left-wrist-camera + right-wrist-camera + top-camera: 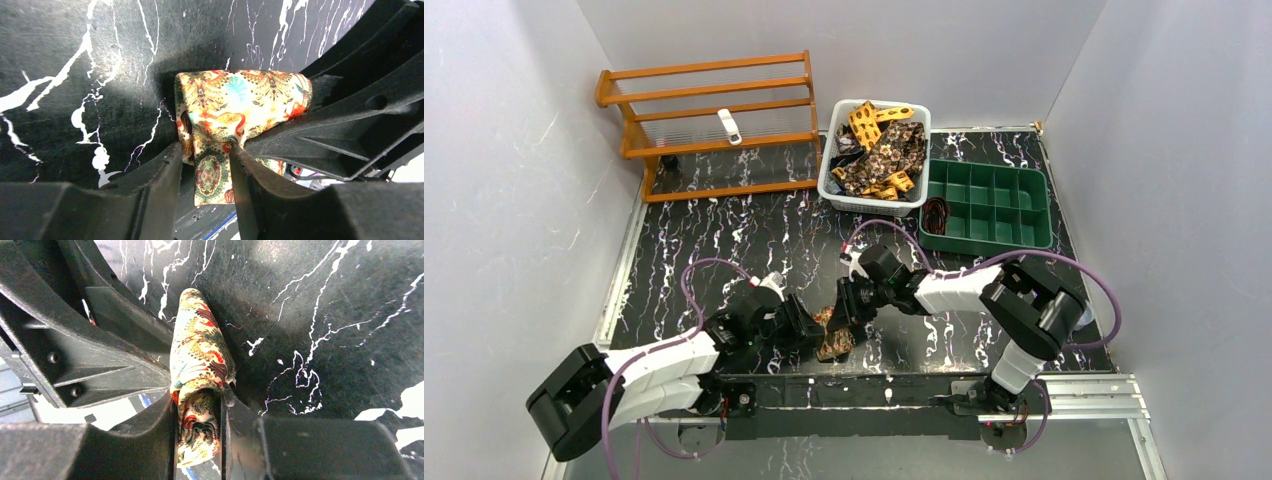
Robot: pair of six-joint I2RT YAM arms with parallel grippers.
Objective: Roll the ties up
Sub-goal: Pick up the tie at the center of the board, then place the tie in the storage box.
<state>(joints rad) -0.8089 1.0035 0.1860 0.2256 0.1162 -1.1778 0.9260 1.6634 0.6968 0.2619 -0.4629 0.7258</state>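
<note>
One tie (832, 338), cream with red, orange and green print, lies partly coiled on the black marble table near its front edge. My left gripper (809, 325) and right gripper (844, 305) meet at it from either side. In the left wrist view the left gripper (205, 150) is partly open around a flap of the tie (240, 105), with the folded bundle just beyond the tips. In the right wrist view the right gripper (200, 392) is shut on the rolled end of the tie (200, 347). More ties (879, 150) are piled in a white basket (829, 185).
A green divided tray (1024, 240) stands at the back right, with a dark coil (935, 213) in its near left compartment. A wooden rack (709, 120) stands at the back left. Purple cables (704, 265) loop over both arms. A metal rail (1064, 385) runs along the front edge.
</note>
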